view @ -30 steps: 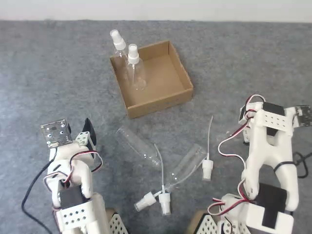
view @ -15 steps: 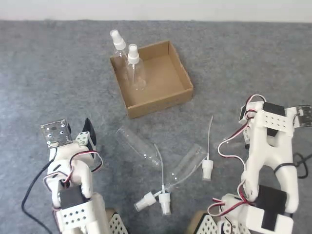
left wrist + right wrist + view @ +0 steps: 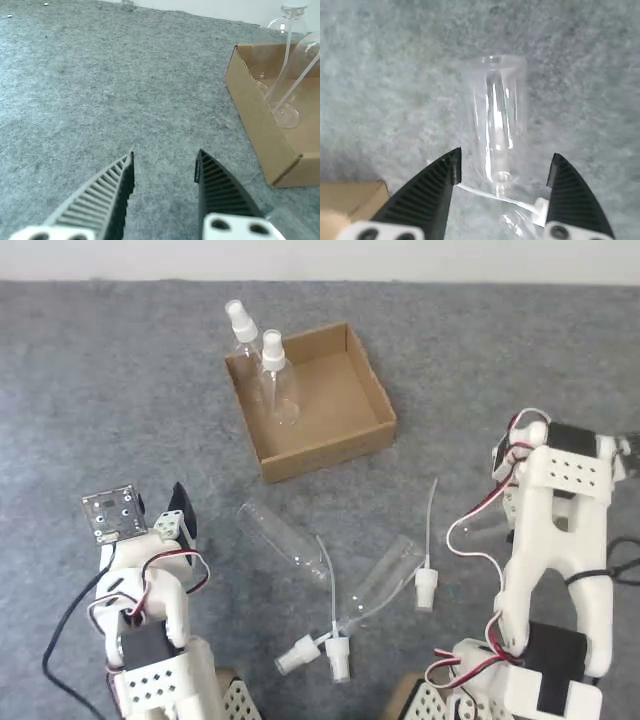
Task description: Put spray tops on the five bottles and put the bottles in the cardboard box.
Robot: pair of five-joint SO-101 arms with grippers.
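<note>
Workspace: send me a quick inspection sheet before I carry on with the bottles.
Surface: grey carpet.
Job's things: cardboard box holds two capped bottles, standing; two loose bottles lie on the carpet among spray tops; a third bottle lies under the right arm.
Clutter: nothing seen.
End effectors: left end effector open, empty, above bare carpet; right end effector open over the third bottle.
Cables: servo wires loop along both arms; black cable beside the left arm.
Surroundings: pale wall beyond the carpet.
</note>
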